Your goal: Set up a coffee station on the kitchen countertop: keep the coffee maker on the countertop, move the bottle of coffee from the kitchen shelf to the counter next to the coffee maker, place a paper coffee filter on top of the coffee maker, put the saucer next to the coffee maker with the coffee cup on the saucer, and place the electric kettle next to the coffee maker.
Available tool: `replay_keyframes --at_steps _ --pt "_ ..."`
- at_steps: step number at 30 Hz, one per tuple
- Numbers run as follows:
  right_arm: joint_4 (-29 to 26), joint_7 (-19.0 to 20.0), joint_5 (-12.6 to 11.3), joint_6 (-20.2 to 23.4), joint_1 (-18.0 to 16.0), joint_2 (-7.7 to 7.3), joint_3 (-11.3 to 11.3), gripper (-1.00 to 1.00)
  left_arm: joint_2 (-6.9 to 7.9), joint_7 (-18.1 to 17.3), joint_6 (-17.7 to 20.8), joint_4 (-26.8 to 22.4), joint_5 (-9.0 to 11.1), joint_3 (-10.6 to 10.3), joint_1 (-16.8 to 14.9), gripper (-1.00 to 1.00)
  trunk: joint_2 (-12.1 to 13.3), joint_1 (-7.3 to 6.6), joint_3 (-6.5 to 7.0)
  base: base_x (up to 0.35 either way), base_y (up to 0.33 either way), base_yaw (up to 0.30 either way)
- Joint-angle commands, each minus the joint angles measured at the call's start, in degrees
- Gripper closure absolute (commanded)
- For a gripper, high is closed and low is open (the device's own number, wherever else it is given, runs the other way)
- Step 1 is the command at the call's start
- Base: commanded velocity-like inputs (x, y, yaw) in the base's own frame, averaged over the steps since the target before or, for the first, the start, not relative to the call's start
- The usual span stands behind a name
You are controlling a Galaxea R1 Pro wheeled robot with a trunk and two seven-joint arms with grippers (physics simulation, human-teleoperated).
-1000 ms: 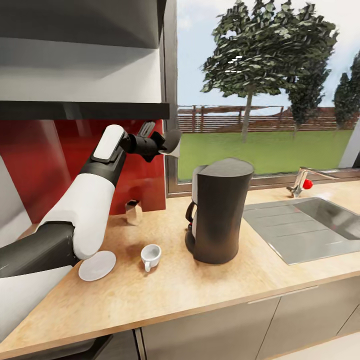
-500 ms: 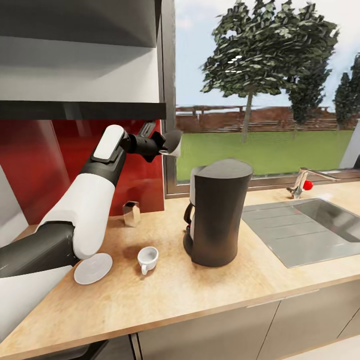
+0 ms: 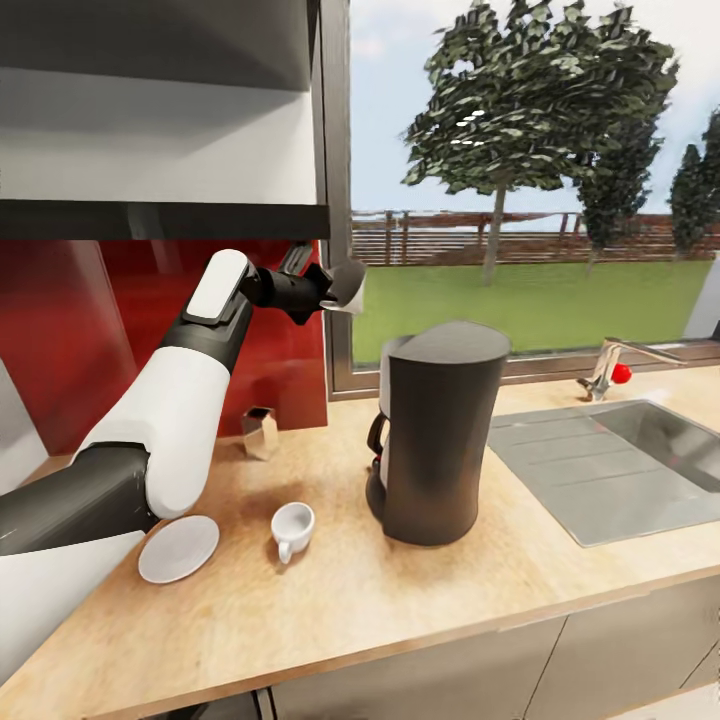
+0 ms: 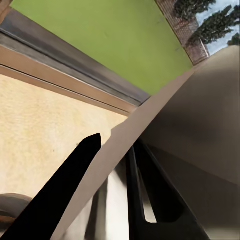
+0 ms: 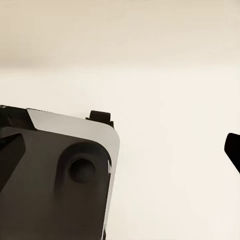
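Since the earlier frames the whole head view has slid slightly, the countertop items drifting toward the view's left; this reads as camera motion, while the left arm keeps the same raised pose with the filter in its grip.

The left gripper (image 3: pixel 335 290) is held high, in front of the red glossy backsplash (image 3: pixel 60 330) and the window frame, up and to the left of the coffee maker. Its jaws are pinched on the light tan folded paper coffee filter (image 3: pixel 348 285); in the left wrist view the paper (image 4: pixel 200 115) runs between the dark fingers (image 4: pixel 65 200). The filter is in the air, apart from the machine's top.

The tall dark grey near-cylindrical coffee maker (image 3: pixel 435 430) stands upright on the long light wood-grain kitchen countertop (image 3: pixel 400 590), its black carafe handle facing left. The tiny white espresso coffee cup (image 3: pixel 292 526) stands on the worktop left of the machine, near it but not touching. The small plain white round saucer (image 3: pixel 179 548) lies further left, bare, apart from the cup and partly behind the left arm. A small tan and dark container (image 3: pixel 260 433) sits at the foot of the backsplash. The thin black kitchen shelf (image 3: pixel 170 220) runs above the arm. A steel sink (image 3: pixel 600 470) lies to the right of the machine.

The right wrist view shows a dark robot part against a pale surface; whether the right gripper's jaws are spread or closed cannot be told.
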Motion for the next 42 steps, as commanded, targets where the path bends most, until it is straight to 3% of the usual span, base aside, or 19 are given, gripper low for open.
replay_keyframes --at_steps 1,13,18,42 --pt "0.05 -0.02 0.09 -0.19 -0.04 -0.01 0.26 -1.0 -0.08 0.45 0.15 -0.06 0.65 0.3 -0.05 1.0 -0.05 0.0 -0.07 -0.174 -0.131 0.0" --pt "0.03 -0.02 0.09 -0.19 -0.04 -0.01 0.26 -1.0 -0.08 0.43 1.5 -0.06 0.65 0.26 -0.07 1.0 -0.05 0.0 -0.07 -0.051 -0.035 0.0" --pt "0.04 -0.02 0.09 -0.19 -0.04 -0.01 0.26 -1.0 -0.08 -1.38 2.49 -0.06 0.65 0.29 -0.05 1.0 -0.05 0.0 -0.07 -0.002 -0.063 0.0" --pt "0.03 -0.02 0.09 -0.2 -0.04 -0.01 0.26 -1.0 -0.08 -1.92 2.65 0.11 0.65 0.37 -0.05 1.0 -0.05 0.0 -0.07 0.04 -0.065 0.0"
